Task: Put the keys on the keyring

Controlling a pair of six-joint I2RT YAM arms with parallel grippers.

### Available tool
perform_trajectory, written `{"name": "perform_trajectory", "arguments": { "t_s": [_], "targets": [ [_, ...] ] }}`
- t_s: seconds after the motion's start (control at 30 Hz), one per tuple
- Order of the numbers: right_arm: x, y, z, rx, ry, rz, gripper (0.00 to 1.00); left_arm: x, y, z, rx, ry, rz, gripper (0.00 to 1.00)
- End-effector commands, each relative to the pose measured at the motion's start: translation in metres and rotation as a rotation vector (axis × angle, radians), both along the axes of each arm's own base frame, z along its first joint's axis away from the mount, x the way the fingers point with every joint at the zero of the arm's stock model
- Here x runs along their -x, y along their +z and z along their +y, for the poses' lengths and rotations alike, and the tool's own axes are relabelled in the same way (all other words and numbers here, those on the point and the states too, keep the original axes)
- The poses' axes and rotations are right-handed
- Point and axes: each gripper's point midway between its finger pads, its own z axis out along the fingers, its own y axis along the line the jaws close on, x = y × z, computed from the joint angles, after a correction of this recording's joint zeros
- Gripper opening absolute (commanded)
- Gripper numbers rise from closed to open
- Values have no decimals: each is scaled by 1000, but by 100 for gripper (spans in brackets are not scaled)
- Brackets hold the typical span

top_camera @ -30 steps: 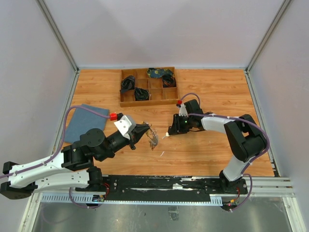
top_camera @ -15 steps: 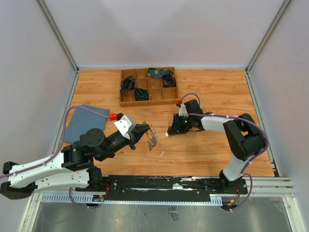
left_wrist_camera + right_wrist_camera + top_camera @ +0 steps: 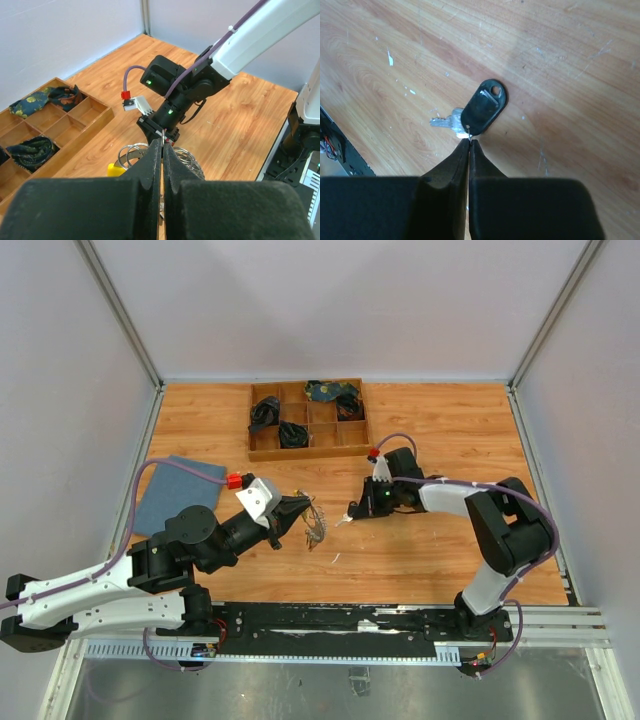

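I read the left end effector clamped shut on the keyring. Just right of the keyring, the right end effector pinches only the rim of the black-headed key. My worry: that sliver grip lets the key swivel or drop during threading.

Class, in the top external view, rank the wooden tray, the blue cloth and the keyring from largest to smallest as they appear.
1. tray, clearly the largest.
2. cloth, somewhat smaller than the tray.
3. keyring, by far the smallest.
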Motion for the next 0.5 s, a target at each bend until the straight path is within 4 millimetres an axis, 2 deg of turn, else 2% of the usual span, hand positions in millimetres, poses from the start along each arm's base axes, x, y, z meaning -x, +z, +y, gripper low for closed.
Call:
{"name": "perform_trajectory", "arguments": {
  "t_s": [0.0,0.2,0.47],
  "targets": [
    [-13,29,-10,6,12,-182,1,-1,23,1,76,2,-35,1],
    [-18,96,-18,-32,50,-482,0,-1,29,-1,102,-1,-32,0],
    [-4,183,-38,-61,72,-910,0,0,34,-2,132,-2,-13,0]
  ]
}}
